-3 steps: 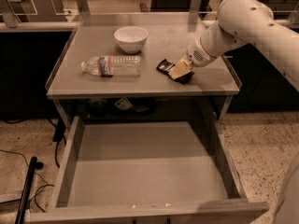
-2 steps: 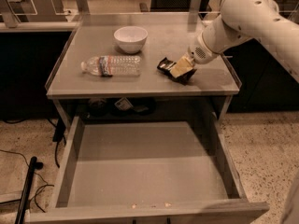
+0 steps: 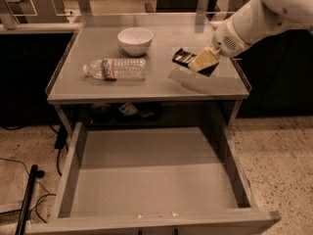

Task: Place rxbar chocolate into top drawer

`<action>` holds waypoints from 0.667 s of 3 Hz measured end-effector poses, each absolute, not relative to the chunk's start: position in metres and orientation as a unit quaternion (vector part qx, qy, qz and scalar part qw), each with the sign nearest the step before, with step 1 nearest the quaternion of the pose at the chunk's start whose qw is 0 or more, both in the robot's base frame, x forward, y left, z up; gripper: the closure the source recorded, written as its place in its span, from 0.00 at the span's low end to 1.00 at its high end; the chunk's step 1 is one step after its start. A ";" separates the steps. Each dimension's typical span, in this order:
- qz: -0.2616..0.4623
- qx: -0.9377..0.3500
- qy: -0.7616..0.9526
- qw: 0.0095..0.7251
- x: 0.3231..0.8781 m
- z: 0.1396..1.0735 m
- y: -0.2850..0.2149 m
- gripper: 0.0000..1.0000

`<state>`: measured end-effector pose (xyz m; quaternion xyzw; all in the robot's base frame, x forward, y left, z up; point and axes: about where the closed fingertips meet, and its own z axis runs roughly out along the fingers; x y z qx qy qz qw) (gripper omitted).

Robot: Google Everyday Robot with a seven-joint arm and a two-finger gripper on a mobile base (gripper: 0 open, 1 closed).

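The rxbar chocolate [image 3: 184, 57], a small flat bar in a black wrapper, is tilted and held a little above the right part of the grey tabletop [image 3: 161, 89]; its shadow lies on the table below it. My gripper [image 3: 201, 62] comes in from the upper right on a white arm and is shut on the bar's right end. The top drawer [image 3: 156, 180] is pulled wide open below the table's front edge, and its bare grey bottom is empty apart from a few crumbs near the front wall.
A clear water bottle [image 3: 117, 68] lies on its side on the table's left half. A white bowl [image 3: 135, 39] stands behind it. Dark items sit on a shelf under the tabletop [image 3: 128, 110]. Cables and a black pole [image 3: 27, 199] lie on the floor at left.
The gripper has lifted the bar off the tabletop; before, the bar was resting on or close to the surface. The bottle, bowl and drawer have not moved.
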<state>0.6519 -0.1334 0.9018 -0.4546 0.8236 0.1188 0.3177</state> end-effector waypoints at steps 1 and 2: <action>0.116 -0.465 0.815 0.325 0.621 0.918 -0.145 1.00; 0.112 -0.471 0.814 0.323 0.583 0.924 -0.160 1.00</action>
